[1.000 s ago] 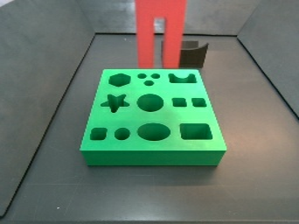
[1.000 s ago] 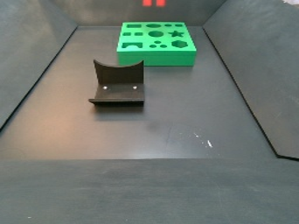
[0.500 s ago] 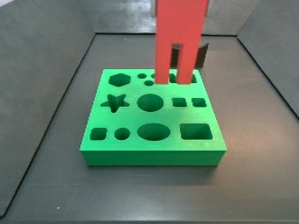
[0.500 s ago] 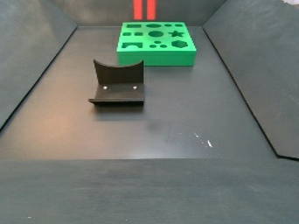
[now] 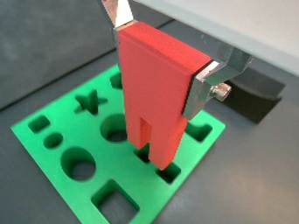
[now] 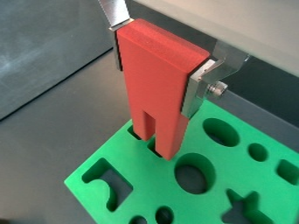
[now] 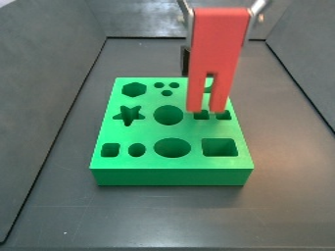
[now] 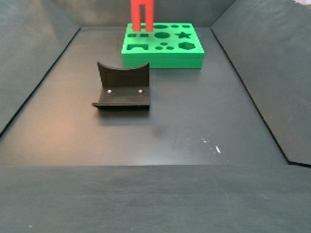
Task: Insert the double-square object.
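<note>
Green board (image 7: 170,137): sits flat on the dark floor, shaped holes facing up, so any piece must enter from straight above. In a side view it lies at 12 o'clock, far end of the enclosure (image 8: 163,45).

Fixture (image 8: 122,87): dark L-shaped bracket, near the centre of that view, toward 7 o'clock of the board and well apart from it. Empty; no part in this step, by my reading.

Double-square object (image 7: 216,54): red slab held upright, two square legs pointing down at the board. In the side view the leg tips sit at the pair of small square holes (image 7: 213,116) at about 3 o'clock on the board face. Whether the tips are already touching or entering the holes, cannot tell. Vertical hold matches the vertical holes; both legs must drop together, so any twist would likely jam.

Gripper (image 5: 160,52): silver fingers (image 5: 208,87) pressed against the slab's two narrow side edges near its upper end, pinching the double-square object. High grip leaves the legs clear of the fingers for insertion. Same clamp seen in both wrist views (image 6: 163,51).
</note>
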Motion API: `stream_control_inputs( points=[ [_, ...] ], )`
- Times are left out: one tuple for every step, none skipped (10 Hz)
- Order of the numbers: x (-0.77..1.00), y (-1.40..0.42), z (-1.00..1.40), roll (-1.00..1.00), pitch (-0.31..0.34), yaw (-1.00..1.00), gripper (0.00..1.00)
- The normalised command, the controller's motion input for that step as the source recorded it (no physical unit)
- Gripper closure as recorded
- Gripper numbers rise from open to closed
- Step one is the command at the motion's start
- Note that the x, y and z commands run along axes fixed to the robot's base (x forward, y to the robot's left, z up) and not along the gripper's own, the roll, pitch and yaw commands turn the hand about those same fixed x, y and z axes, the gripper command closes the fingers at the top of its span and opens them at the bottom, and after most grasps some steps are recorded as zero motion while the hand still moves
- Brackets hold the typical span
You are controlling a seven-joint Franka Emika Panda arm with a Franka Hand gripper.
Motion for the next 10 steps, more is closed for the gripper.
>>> stream_control_inputs(
  points=[
    [0.11,0.0,-0.24,0.02,0.0,0.0,1.0],
    [0.11,0.0,-0.18,0.03,0.0,0.0,1.0],
    [0.06,0.0,-0.14,0.02,0.0,0.01,1.0],
    [0.03,0.0,-0.17,0.03,0.0,0.1,1.0],
    [0.0,0.0,-0.25,0.04,0.0,0.17,1.0],
    [0.04,0.0,-0.3,0.09,0.0,0.21,1.0],
    [0.22,-0.12,-0.39,0.18,0.027,0.08,1.0],
    [0.32,-0.14,-0.43,0.17,0.06,0.0,1.0],
    [0.31,-0.14,-0.43,0.16,0.066,0.0,1.0],
    [0.28,-0.13,-0.39,0.15,0.067,0.0,1.0]
  ],
)
